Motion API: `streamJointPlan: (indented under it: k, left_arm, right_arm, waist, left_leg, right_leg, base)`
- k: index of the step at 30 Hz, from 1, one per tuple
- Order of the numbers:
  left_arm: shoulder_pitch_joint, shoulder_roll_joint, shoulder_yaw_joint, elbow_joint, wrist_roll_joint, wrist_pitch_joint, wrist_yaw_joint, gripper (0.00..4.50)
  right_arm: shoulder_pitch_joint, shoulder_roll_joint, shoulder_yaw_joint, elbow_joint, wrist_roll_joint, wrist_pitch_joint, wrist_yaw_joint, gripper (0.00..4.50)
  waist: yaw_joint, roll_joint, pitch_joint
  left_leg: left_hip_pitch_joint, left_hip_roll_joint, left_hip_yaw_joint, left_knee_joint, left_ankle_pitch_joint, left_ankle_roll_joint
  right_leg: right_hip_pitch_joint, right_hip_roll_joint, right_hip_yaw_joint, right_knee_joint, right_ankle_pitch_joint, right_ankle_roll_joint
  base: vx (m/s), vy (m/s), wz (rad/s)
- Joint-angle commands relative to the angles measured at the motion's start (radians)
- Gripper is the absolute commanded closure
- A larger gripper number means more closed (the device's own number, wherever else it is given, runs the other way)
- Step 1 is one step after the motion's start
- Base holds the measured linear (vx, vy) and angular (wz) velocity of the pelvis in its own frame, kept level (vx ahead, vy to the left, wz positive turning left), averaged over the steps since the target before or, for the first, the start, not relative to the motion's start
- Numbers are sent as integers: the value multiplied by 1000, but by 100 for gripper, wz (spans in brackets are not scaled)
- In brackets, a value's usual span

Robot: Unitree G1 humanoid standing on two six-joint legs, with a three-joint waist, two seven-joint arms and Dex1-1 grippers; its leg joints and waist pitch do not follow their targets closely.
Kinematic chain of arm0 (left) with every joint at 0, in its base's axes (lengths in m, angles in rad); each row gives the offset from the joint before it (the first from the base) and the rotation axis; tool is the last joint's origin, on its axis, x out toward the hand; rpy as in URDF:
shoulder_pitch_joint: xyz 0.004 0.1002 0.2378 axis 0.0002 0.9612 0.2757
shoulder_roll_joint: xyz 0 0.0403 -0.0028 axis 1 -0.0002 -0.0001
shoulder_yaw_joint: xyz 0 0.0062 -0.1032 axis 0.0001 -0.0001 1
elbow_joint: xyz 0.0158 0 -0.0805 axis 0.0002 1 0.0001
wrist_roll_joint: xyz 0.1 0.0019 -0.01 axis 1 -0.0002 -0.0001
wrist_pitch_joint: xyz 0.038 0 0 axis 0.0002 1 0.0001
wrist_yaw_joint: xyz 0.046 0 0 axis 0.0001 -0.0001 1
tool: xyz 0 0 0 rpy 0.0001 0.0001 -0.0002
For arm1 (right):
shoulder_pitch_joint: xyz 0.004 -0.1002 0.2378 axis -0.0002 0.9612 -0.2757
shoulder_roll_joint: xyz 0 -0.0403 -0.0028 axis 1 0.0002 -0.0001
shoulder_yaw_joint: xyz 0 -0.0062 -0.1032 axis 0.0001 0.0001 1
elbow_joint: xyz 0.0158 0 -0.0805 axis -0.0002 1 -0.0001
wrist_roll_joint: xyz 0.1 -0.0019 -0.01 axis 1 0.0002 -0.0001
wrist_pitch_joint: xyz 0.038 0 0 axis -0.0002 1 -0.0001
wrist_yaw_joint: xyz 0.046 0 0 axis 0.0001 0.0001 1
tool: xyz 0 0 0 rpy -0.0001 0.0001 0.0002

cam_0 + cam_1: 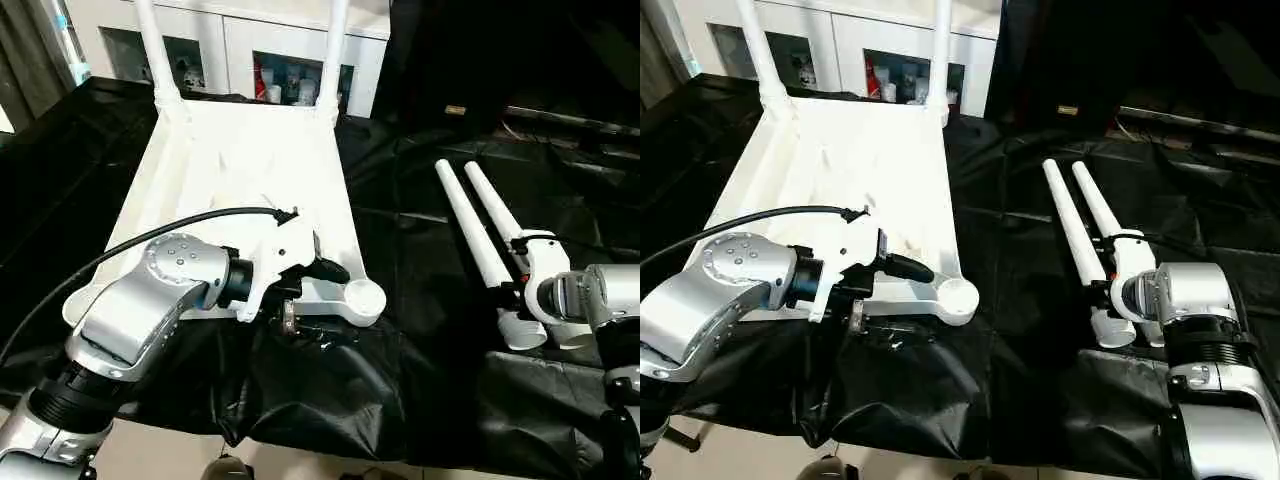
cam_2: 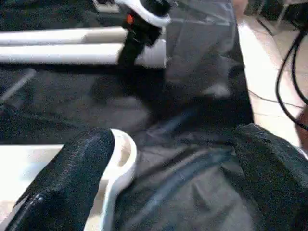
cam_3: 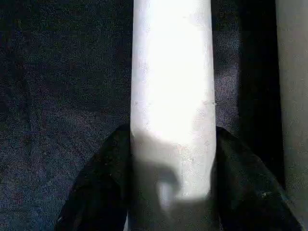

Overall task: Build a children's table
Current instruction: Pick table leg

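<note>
1. Head views: children's table top (image 1: 250, 170) lying underside up on the black-draped worktop (image 1: 420, 400), along its left half, with two legs (image 1: 155, 50) already standing in the far corner sockets. Near-right corner socket (image 1: 362, 297) empty, close to the worktop's near edge. Two loose legs (image 1: 1072, 230) lying side by side near the worktop's right edge, wide ends toward the near edge.

2. Same views: left gripper (image 1: 325, 272) hovering over the top's near rim beside the empty socket, fingers spread wide, nothing between them. Right gripper (image 1: 1110, 270) down over the inner loose leg, near its wide end.

3. Left wrist view: two black fingers (image 2: 72, 178) well apart, one over the empty socket's rim, the other out over black cloth; no contact with the plastic to be made out. Loose legs and right gripper (image 2: 139, 33) beyond.

4. Right wrist view: white leg (image 3: 173, 106) running between the two fingers (image 3: 103, 183), both pressed against its sides, so clenched on the leg. Second leg (image 3: 293, 96) just beside, apart.

5. Likely step in hand: securing the leg before lifting. Best to firm the hold, then lift straight up to clear the neighbouring leg. Worth bracing the top's near rim with the left fingers when seating the leg in the empty socket.
</note>
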Motion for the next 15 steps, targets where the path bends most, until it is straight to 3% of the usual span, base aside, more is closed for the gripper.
streamJointPlan:
  k: [1, 2, 4, 6, 8, 10, 11, 13, 15]
  left_arm:
    - [-16, -26, 24, 40, 43, -56, 73, 0]
    - [-24, -40, 32, 65, 60, -83, 103, 0]
    - [-41, -68, 54, 110, 85, -111, 168, 0]
    - [-73, -124, 104, 170, 93, -124, 271, 0]
    - [-84, -143, 118, 189, 103, -143, 311, 0]
    - [-142, -209, 167, 275, 106, -158, 426, 0]
    - [-142, -209, 167, 275, 106, -158, 426, 0]
    - [-194, -249, 198, 354, 109, -142, 502, 0]
    - [-230, -278, 221, 413, 99, -160, 529, 0]
  right_arm:
    - [-9, 7, -34, -6, 18, 1, -10, 258]
    - [-10, 10, -37, -14, 23, -8, -7, 258]
    - [-12, 21, -47, -40, 39, -16, 1, 259]
    - [-6, 64, -92, -114, 87, -64, 9, 259]
    - [-6, 80, -114, -134, 106, -83, 9, 259]
    - [13, 136, -164, -211, 178, -191, 54, 259]
    - [13, 136, -164, -211, 178, -191, 54, 259]
    - [42, 177, -177, -276, 229, -294, 118, 259]
    - [66, 203, -171, -328, 261, -337, 170, 259]
  waist:
    - [0, -5, -71]
    - [2, 0, -72]
    - [0, -3, -74]
    - [2, 12, -76]
    - [2, 8, -78]
    - [6, 4, -79]
    - [6, 4, -79]
    - [12, 7, -80]
    - [14, 5, -80]
  left_leg:
    - [6, 29, -1, -55, -124, -30]
    - [6, 29, -3, -56, -124, -30]
    - [5, 28, -4, -56, -124, -31]
    - [7, 27, -5, -55, -131, -37]
    - [7, 30, -7, -56, -134, -31]
    - [8, 31, -5, -54, -129, -18]
    - [8, 31, -5, -54, -129, -18]
    - [9, 30, -3, -52, -129, 0]
    - [9, 32, -6, -54, -119, 12]
  right_leg:
    - [56, -71, 54, -80, -190, -138]
    - [58, -70, 53, -80, -184, -136]
    - [60, -71, 52, -78, -183, -132]
    - [60, -70, 52, -78, -154, -138]
    - [63, -72, 51, -75, -137, -145]
    - [61, -74, 51, -74, -120, -159]
    - [61, -74, 51, -74, -120, -159]
    - [59, -75, 51, -76, -107, -154]
    - [60, -77, 50, -75, -104, -156]
  base:
    - [0, 0, 0]
    - [0, 0, 0]
    - [0, 0, 0]
    - [0, 0, 0]
    - [0, 0, 0]
    - [0, 0, 0]
    - [0, 0, 0]
    - [0, 0, 0]
    - [0, 0, 0]
